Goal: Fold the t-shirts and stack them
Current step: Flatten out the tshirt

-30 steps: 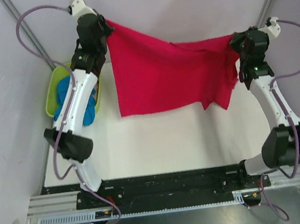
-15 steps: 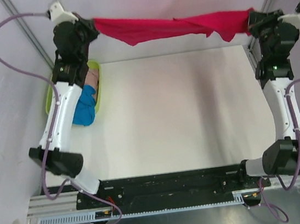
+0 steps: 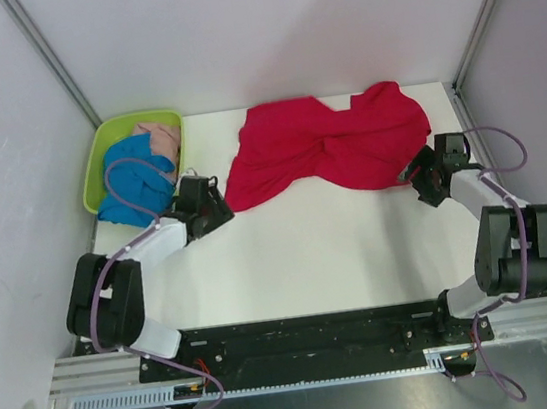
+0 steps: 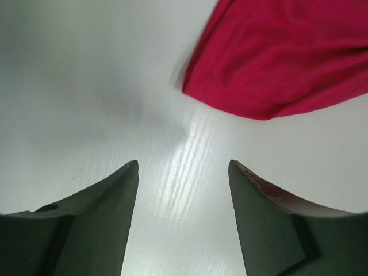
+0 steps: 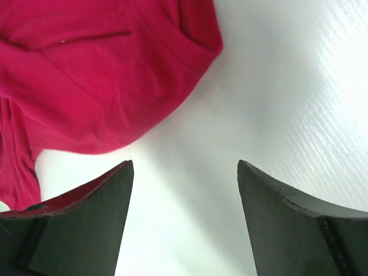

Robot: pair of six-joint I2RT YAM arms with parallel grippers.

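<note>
- Black base rail (image 3: 310,329) at the near edge; both my arms are folded low over the glossy white tabletop (image 3: 310,255), which shows faint streaked grain in the wrist views.
- Left gripper (image 4: 183,167): dark tapered fingers spread, nothing between them; rounded shirt hem just ahead, not touching.
- Right gripper (image 5: 185,167): fingers apart, empty; shirt edge just ahead.
- Bright red soft cloth t-shirt (image 3: 331,146) lies crumpled on the table's far half between my grippers, twisted mid-body; can't make out the sleeves.
- Far left: lime-green plastic basket (image 3: 103,151) holds a bright blue cloth shirt (image 3: 138,187) spilling over the near rim, and a pale pink shirt (image 3: 160,139), mostly hidden.
- Pale matte walls (image 3: 280,22), metal corner posts (image 3: 50,57).
</note>
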